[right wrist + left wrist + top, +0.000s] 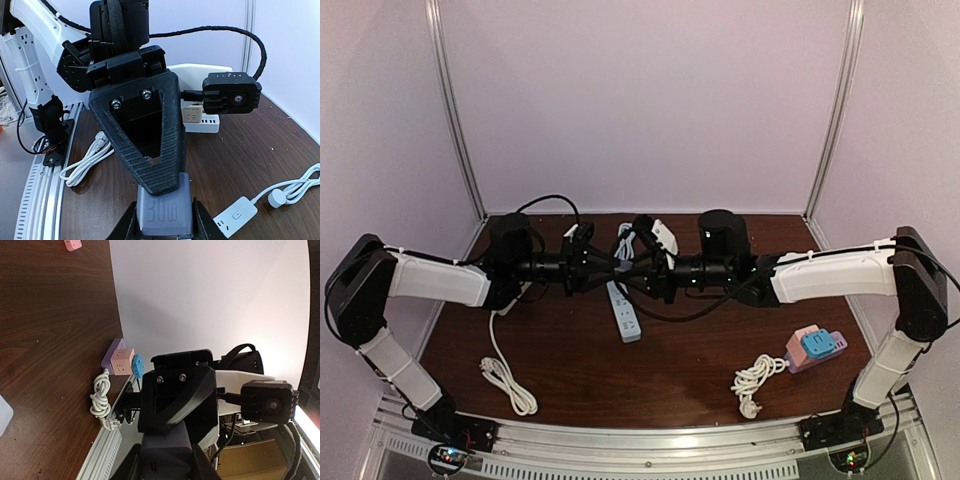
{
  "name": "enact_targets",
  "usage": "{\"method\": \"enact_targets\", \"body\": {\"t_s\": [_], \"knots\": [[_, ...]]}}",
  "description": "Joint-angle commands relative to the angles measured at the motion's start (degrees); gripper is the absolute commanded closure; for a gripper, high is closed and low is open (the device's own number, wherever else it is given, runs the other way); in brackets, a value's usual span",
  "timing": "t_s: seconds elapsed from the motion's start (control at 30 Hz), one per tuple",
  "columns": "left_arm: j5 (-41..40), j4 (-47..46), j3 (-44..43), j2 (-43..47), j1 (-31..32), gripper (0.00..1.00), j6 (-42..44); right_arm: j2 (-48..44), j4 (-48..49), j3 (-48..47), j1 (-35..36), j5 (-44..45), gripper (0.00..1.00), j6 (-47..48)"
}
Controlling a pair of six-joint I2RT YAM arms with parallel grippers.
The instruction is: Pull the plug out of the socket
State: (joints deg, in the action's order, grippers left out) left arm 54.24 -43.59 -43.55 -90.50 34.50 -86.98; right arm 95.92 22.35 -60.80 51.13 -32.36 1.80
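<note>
A grey plug block marked "30W" is held in the air between both grippers over the middle of the table. My right gripper is shut on its sides. My left gripper is shut on the same grey block, which shows a small slot in that view. Each wrist view shows the other gripper's ribbed finger lying across the block's far end. In the top view the left gripper and right gripper meet tip to tip. A small socket shows on the block.
A white power strip lies under the grippers. A pink, blue and purple socket cluster with a coiled white cable sits front right. Another white cable lies front left. A white strip with a beige adapter lies further back.
</note>
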Motion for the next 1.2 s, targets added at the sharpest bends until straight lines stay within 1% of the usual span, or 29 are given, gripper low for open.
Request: {"method": "enact_targets", "body": {"t_s": [0.0, 0.03, 0.1, 0.2, 0.27, 0.33, 0.4, 0.53, 0.67, 0.77, 0.93, 1.07, 1.1, 1.17], "knots": [[-0.76, -6.54, 0.49, -0.44, 0.13, 0.71, 0.66, 0.46, 1.04, -0.51, 0.59, -0.64, 0.87, -3.94], [-1.29, -6.34, 0.56, -0.38, 0.13, 0.61, 0.92, 0.55, 0.80, -0.71, 0.58, -0.30, 0.90, -4.20], [-2.69, -5.28, 0.92, 0.24, 0.13, 0.46, 1.64, 0.84, -1.21, -1.53, 0.61, 0.49, 0.93, -4.47], [-4.62, 2.24, -0.46, 1.52, -0.16, 0.25, 6.93, 1.15, -3.67, -2.46, 0.63, 1.83, 0.96, -4.68], [-5.76, 7.40, -1.61, 2.57, -0.72, 0.15, 10.22, 0.90, -4.51, -2.55, 0.59, 3.00, 0.98, -5.29], [-7.71, 12.02, -2.23, 3.82, -1.71, 0.09, 13.21, 0.76, -5.83, -2.86, 0.51, 4.43, 1.00, -5.97], [-9.81, 19.17, -2.95, 5.60, -3.05, 0.04, 17.20, 0.67, -7.11, -3.20, 0.19, 5.99, 1.00, -7.44], [-15.40, 33.22, -5.17, 9.79, -5.72, 0.02, 26.61, 0.52, -9.68, -3.95, -1.83, 6.42, 1.00, -10.90], [-22.64, 47.46, -8.40, 13.05, -7.41, 0.02, 35.50, 1.80, -17.26, -7.85, -4.40, 9.24, 1.00, -13.39], [-28.47, 56.42, -11.45, 14.09, -7.61, 0.02, 42.00, 3.60, -22.52, -11.60, -7.18, 10.27, 1.00, -16.08], [-37.39, 65.99, -15.39, 13.71, -7.63, 0.02, 48.64, 9.30, -33.97, -19.99, -12.44, 13.12, 1.00, -21.37], [-44.28, 70.13, -16.94, 13.84, -7.63, 0.02, 51.17, 14.83, -44.89, -28.90, -14.64, 18.09, 1.00, -23.01], [-46.03, 71.31, -17.54, 13.74, -7.62, 0.02, 51.71, 16.26, -47.63, -31.29, -15.18, 20.00, 1.00, -23.41], [-50.01, 73.97, -18.89, 13.21, -7.69, 0.02, 53.00, 18.62, -51.89, -35.05, -16.31, 23.04, 0.95, -24.43]]}}
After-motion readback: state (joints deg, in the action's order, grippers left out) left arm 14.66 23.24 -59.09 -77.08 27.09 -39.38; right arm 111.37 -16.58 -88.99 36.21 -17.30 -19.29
